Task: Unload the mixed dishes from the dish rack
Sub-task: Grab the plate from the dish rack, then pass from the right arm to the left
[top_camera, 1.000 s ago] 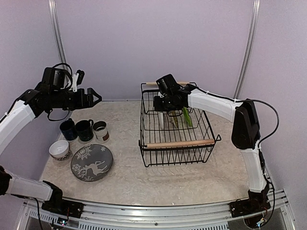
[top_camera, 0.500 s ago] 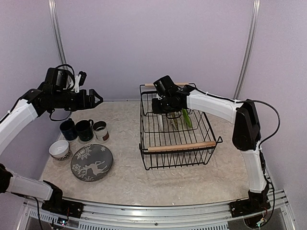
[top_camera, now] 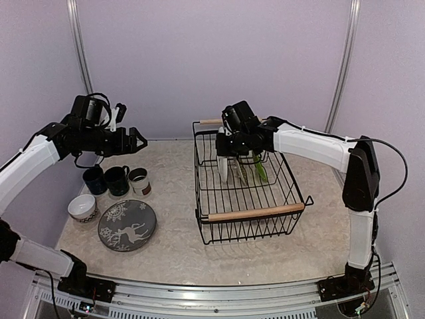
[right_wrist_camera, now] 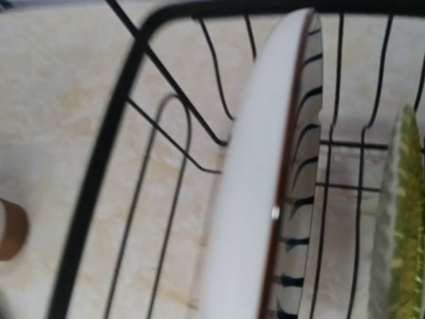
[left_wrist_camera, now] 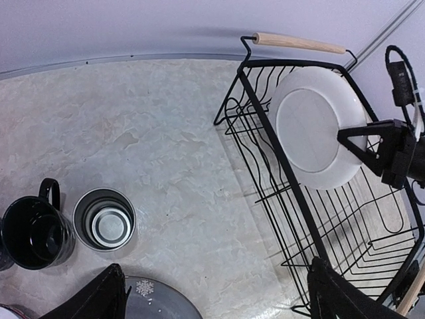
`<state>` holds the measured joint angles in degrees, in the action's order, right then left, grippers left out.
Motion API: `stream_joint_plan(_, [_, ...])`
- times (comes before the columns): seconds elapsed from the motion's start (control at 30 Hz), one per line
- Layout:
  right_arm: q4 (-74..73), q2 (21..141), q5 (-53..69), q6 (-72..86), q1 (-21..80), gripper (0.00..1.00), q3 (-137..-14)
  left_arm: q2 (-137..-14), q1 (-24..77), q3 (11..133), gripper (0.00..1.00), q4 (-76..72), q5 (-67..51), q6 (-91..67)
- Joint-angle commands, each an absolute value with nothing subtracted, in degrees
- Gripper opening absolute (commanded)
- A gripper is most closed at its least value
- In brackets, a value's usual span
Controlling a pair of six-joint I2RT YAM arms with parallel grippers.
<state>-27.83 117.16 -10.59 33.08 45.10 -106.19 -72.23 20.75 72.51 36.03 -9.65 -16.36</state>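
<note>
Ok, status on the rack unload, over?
Right gripper shut on striped plate, upright inside dish rack. Left gripper open, empty, raised near mugs. Lime-green plate close beside the striped one.

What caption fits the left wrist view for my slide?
Right pincer clamps the upright white plate inside the black wire dish rack.

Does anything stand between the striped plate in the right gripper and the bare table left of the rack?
Yes: the striped plate, clamped by the right gripper, hangs partly inside the dish rack, so its left wall bars the way. It probably must rise over the rim first.
</note>
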Motion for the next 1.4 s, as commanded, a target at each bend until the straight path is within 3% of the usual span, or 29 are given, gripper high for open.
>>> stream_joint_plan(0.0, [-15.09,109.86,-7.35,35.64,43.39,0.00,-102.92,-74.32,21.73,72.31,0.89,36.56,-9.36,-16.61])
stream_joint_plan(0.3, [-4.05,102.61,6.52,31.52,42.25,0.00,-93.91,-75.16,22.24,72.39,0.91,36.75,-8.00,-16.73])
stream_joint_plan(0.53, [-3.79,95.65,6.78,18.39,44.30,0.00,-89.09,-75.61,22.11,75.78,0.95,39.36,-12.42,-20.63])
stream_joint_plan(0.7, [-9.00,93.98,-2.46,1.43,50.10,0.00,-90.65,-76.31,17.17,81.95,0.96,44.79,-31.31,-36.03])
stream_joint_plan(0.8, [-8.67,94.23,-10.41,-9.15,54.35,0.00,-90.88,-75.50,13.43,78.72,0.93,38.83,-47.24,-48.66])
stream_joint_plan(0.9, [-6.63,95.27,-17.45,-19.13,58.60,0.00,-91.03,-74.19,11.36,74.53,0.92,32.61,-54.86,-58.11])
stream_joint_plan(1.13, [-0.48,99.59,-29.93,-40.12,66.81,0.00,-90.48,-71.39,11.10,70.30,0.98,26.48,-59.80,-67.16])
stream_joint_plan(1.37, [3.08,102.96,-31.09,-47.45,69.86,0.00,-90.67,-70.07,13.46,67.59,0.95,26.29,-55.20,-69.45])
